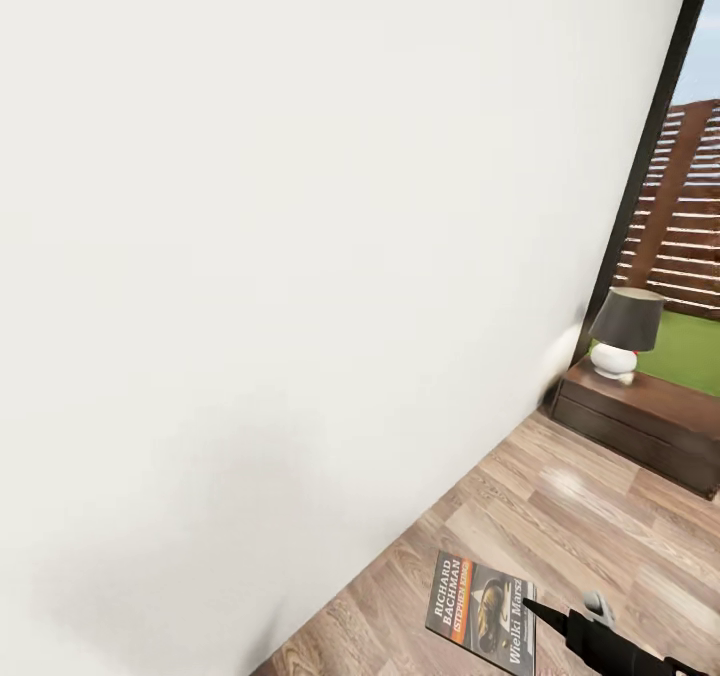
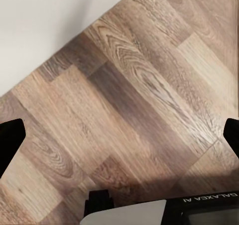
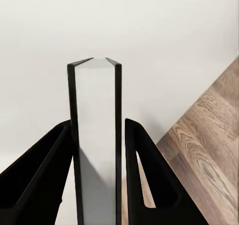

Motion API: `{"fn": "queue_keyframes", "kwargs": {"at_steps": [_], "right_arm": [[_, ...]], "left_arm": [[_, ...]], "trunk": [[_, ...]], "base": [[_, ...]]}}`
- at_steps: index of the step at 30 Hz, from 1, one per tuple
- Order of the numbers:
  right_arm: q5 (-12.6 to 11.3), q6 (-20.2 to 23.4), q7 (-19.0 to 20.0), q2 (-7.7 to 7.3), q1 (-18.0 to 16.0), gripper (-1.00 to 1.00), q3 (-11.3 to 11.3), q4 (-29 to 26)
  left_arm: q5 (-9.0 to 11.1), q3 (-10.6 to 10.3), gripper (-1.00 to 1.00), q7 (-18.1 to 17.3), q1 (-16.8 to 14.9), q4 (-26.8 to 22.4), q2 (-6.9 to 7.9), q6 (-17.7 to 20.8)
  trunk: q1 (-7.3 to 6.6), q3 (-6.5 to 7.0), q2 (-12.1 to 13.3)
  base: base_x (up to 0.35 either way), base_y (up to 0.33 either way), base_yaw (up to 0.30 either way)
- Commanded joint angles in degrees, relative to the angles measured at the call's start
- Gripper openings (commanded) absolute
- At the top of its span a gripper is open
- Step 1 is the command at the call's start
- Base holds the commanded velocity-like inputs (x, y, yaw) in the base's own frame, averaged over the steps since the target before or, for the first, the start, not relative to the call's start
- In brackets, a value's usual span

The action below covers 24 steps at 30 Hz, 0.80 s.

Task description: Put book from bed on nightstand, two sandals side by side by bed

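A white wall (image 1: 250, 256) fills most of the frame. At right, a lamp (image 1: 625, 331) with a dark shade and round white base stands beside a dark window frame (image 1: 645, 146). Beyond the glass are a slatted wooden fence (image 1: 685, 216) and green lawn (image 1: 690, 351).

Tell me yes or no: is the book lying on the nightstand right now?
No. In the head view the book is held by the right gripper above the wood floor, well short of the nightstand with its lamp.
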Motion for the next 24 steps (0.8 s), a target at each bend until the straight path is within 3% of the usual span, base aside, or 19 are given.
{"fn": "queue_keyframes", "kwargs": {"at_steps": [1,9,24], "right_arm": [[-0.30,0.47,0.25,0.01,-0.12,-1.00,-0.11,0.19],[-0.30,0.47,0.25,0.01,-0.13,-1.00,-0.09,0.19],[-0.30,0.47,0.25,0.01,-0.12,-1.00,-0.09,0.19]], "left_arm": [[0.61,-0.46,1.00,-0.24,-0.02,0.00,0.04,-0.12],[0.61,-0.50,1.00,-0.24,-0.02,0.00,-0.01,-0.11],[0.59,-0.53,1.00,-0.24,-0.02,0.03,-0.01,-0.11]], "trunk": [[0.01,-0.07,-0.04],[0.01,-0.07,-0.04],[0.01,-0.07,-0.04]], "base": [[0.077,0.000,-0.261],[0.179,0.000,-0.261],[0.009,0.000,-0.261]]}}
